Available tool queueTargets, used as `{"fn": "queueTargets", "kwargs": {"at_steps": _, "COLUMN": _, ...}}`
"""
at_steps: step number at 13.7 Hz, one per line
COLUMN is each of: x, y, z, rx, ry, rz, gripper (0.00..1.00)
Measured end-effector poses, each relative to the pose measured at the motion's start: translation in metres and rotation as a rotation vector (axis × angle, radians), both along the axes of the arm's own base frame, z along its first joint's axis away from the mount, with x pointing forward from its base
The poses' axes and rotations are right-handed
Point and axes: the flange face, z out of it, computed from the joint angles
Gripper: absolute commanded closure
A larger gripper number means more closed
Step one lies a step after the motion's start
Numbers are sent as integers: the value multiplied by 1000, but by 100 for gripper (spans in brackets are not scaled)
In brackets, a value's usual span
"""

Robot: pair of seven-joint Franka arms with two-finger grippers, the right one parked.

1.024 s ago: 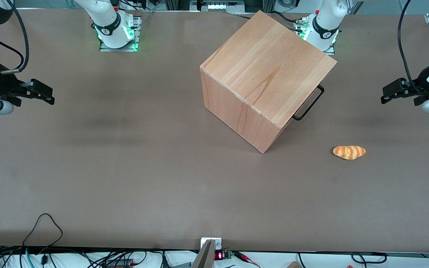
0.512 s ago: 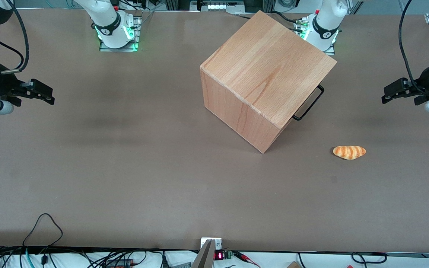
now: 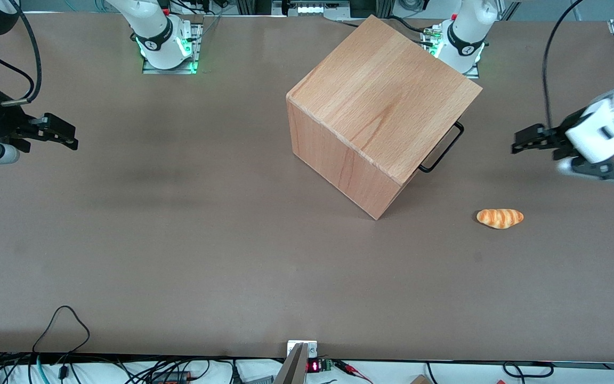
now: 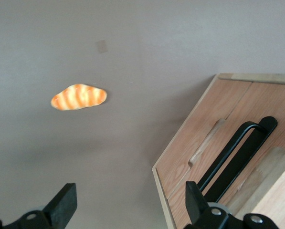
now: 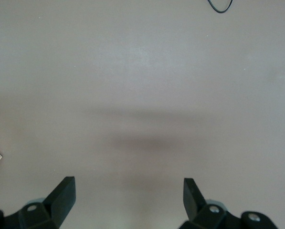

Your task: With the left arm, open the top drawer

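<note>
The wooden cube cabinet (image 3: pixel 381 106) stands on the table with its front turned toward the working arm's end. From the front view only the top drawer's black wire handle (image 3: pixel 443 148) shows; the drawer looks shut. In the left wrist view the drawer front (image 4: pixel 264 102) and its handle (image 4: pixel 237 152) show close by. The left arm (image 3: pixel 608 125) hovers in front of the cabinet, well apart from the handle. Its gripper (image 3: pixel 520 144) is open and empty, pointing almost straight down. It also shows in the left wrist view (image 4: pixel 130 205), with one finger (image 4: pixel 195 200) over the cabinet's front edge.
A small orange bread roll (image 3: pixel 500 218) lies on the brown table (image 3: pixel 179 240), nearer the front camera than the gripper, and shows in the left wrist view (image 4: pixel 79 97). Arm bases (image 3: pixel 464 40) stand at the table's back edge.
The left arm has swung in toward the cabinet; its gripper moved closer to the handle and slightly lower. The cabinet and the roll have not moved.
</note>
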Motion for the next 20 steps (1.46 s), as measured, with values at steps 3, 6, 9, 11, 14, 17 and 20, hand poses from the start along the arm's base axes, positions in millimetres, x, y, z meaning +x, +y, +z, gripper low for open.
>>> {"fn": "queueTargets", "kwargs": {"at_steps": 3, "x": 0, "y": -26, "z": -25, "rx": -13, "ry": -4, "rz": -117, "gripper": 0}}
{"fn": "queueTargets", "kwargs": {"at_steps": 6, "x": -6, "y": -51, "z": -43, "rx": -38, "ry": 23, "rz": -183, "gripper": 0}}
{"fn": "queueTargets", "kwargs": {"at_steps": 9, "x": -13, "y": -68, "z": -58, "rx": -86, "ry": 44, "rz": -222, "gripper": 0}}
{"fn": "queueTargets", "kwargs": {"at_steps": 11, "x": -14, "y": -68, "z": -69, "rx": -104, "ry": 41, "rz": -254, "gripper": 0}}
{"fn": "queueTargets", "kwargs": {"at_steps": 14, "x": -18, "y": -69, "z": -86, "rx": -137, "ry": 47, "rz": -291, "gripper": 0}}
{"fn": "queueTargets", "kwargs": {"at_steps": 17, "x": -20, "y": -69, "z": -91, "rx": -146, "ry": 52, "rz": -304, "gripper": 0}}
{"fn": "queueTargets", "kwargs": {"at_steps": 20, "x": -21, "y": -69, "z": -95, "rx": -147, "ry": 59, "rz": -305, "gripper": 0}}
